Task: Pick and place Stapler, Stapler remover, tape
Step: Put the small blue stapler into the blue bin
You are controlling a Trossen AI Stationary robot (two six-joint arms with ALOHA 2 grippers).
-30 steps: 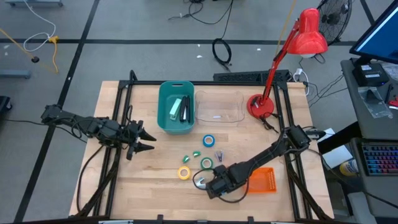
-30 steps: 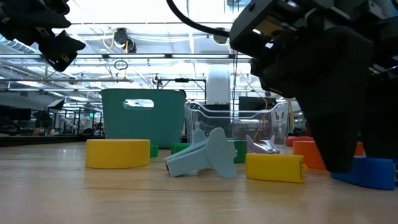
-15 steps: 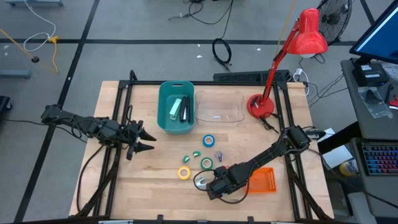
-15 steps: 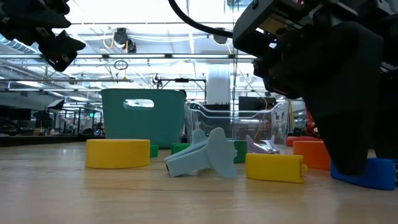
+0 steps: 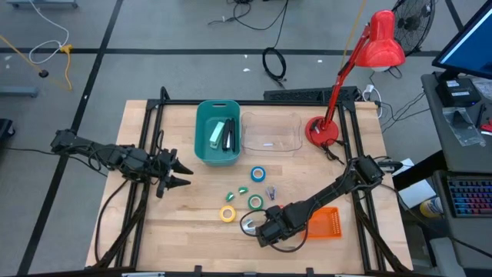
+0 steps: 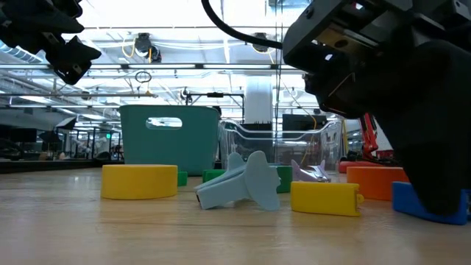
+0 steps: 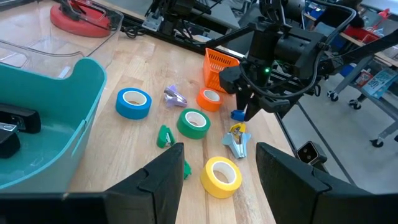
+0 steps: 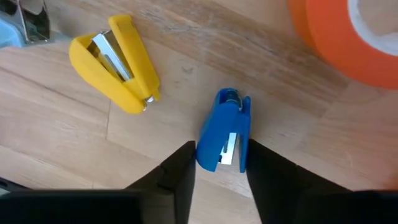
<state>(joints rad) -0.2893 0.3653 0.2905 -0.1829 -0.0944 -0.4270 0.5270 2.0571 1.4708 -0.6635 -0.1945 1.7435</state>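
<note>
My right gripper points steeply down at the table's near middle, shut on a small blue stapler. A small yellow stapler and the orange tape lie beside it. Blue tape, green tape and yellow tape lie flat on the table. A pale blue stapler remover and small green staplers rest among them. My left gripper hovers open over the table's left, holding nothing. My right gripper pinches the small blue stapler's two long sides between its two fingers, at one end of it. The fingers come from above, slanting down, and lie across it. The stapler lies flat on the table.
A teal bin at the far middle holds two staplers. A clear tray stands beside it, then a red desk lamp. An orange basket sits under my right arm.
In the low view my right gripper's near finger has shifted sideways across the front of the small blue stapler, covering more of it. The stapler has stayed on the table.
</note>
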